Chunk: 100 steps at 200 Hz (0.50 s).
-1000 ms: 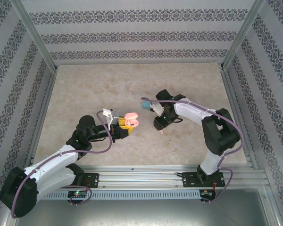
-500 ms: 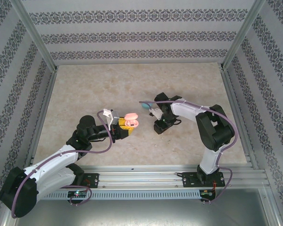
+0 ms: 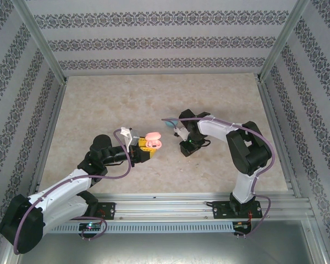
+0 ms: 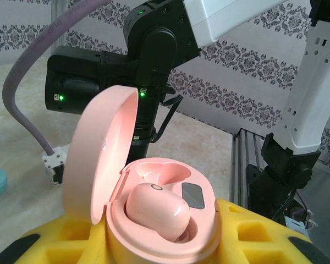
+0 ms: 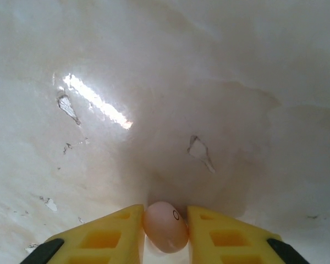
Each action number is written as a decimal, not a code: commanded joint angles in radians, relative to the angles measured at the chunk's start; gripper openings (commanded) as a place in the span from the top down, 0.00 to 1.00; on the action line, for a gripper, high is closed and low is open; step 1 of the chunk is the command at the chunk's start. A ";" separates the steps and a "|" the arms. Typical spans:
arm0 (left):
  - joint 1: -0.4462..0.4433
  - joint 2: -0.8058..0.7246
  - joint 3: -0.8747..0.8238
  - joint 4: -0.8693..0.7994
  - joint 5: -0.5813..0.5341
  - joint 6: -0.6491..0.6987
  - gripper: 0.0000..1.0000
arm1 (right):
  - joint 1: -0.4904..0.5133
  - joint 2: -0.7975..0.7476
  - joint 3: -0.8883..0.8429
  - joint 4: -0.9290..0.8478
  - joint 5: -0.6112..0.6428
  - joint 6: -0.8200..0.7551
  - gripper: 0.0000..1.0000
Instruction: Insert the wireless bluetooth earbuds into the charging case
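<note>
Pinching a pink earbud (image 5: pixel 164 228), your right gripper (image 5: pixel 165 219) holds it between both fingers. Your left gripper (image 4: pixel 160 248) clamps the lid-up charging case (image 4: pixel 99 165).

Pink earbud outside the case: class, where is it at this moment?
In the right wrist view, the pink earbud sits gripped between the right end effector's yellow fingers at bottom centre, with the marbled table behind it.

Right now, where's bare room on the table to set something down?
Bare: the table's far half, back wall to blue case, and the near strip along the front rail between the arms. Crowded: the middle, where the left gripper holds the pink case and the right gripper pinches a pink earbud.
</note>
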 commanded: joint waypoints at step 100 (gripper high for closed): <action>-0.012 -0.011 0.038 0.032 0.033 0.001 0.80 | 0.057 -0.406 0.049 -0.214 0.051 0.337 0.80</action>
